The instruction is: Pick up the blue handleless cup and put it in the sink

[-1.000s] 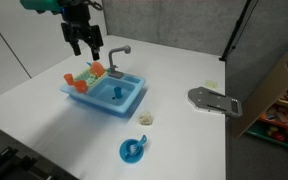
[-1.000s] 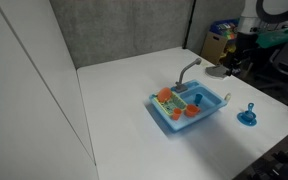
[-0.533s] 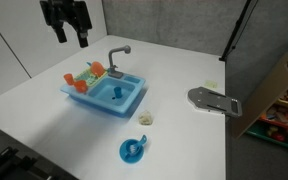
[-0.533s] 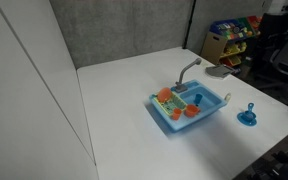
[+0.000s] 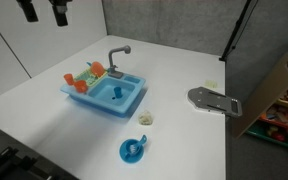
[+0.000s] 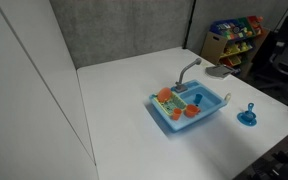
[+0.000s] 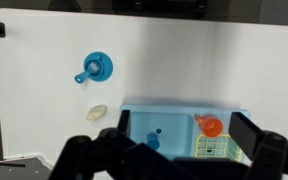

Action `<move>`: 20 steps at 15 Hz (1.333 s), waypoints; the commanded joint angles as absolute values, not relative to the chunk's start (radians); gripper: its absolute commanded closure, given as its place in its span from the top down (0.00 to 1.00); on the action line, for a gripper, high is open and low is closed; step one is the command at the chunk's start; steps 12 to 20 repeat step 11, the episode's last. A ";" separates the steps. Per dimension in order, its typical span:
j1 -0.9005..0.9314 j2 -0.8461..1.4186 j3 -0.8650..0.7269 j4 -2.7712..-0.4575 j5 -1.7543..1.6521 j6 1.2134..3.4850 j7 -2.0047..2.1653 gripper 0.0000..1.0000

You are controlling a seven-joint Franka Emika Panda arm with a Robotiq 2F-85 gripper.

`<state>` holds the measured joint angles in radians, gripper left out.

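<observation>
White tabletop [image 5: 34, 120] before a grey wall: in an exterior view, the light-blue toy sink [image 5: 102, 104] sits mid-table with the blue handleless cup [image 5: 117, 93] resting inside its basin, next to the grey faucet [image 5: 117, 55] and a side rack of orange and green dishes [image 5: 87, 76]. High at the frame's top edge, the gripper [image 5: 44, 9] hangs with fingers spread, holding nothing. A larger blue cup on a saucer [image 5: 133, 150] and a cream lump [image 5: 144, 118] stand near the sink. In an exterior view, shelves of colourful toys [image 6: 234, 35] rise beyond the table. Wrist view, looking straight down: dark fingers [image 7: 79, 160] splayed wide and empty frame the sink, the small cup visible in the basin.
</observation>
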<state>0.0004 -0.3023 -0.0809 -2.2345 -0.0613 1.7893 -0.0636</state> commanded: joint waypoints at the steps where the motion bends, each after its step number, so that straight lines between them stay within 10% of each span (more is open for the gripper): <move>1: -0.012 -0.399 -0.084 -2.253 -0.039 1.722 -0.133 1.00; 20: -0.013 -0.475 -0.076 -2.256 -0.042 1.692 -0.107 1.00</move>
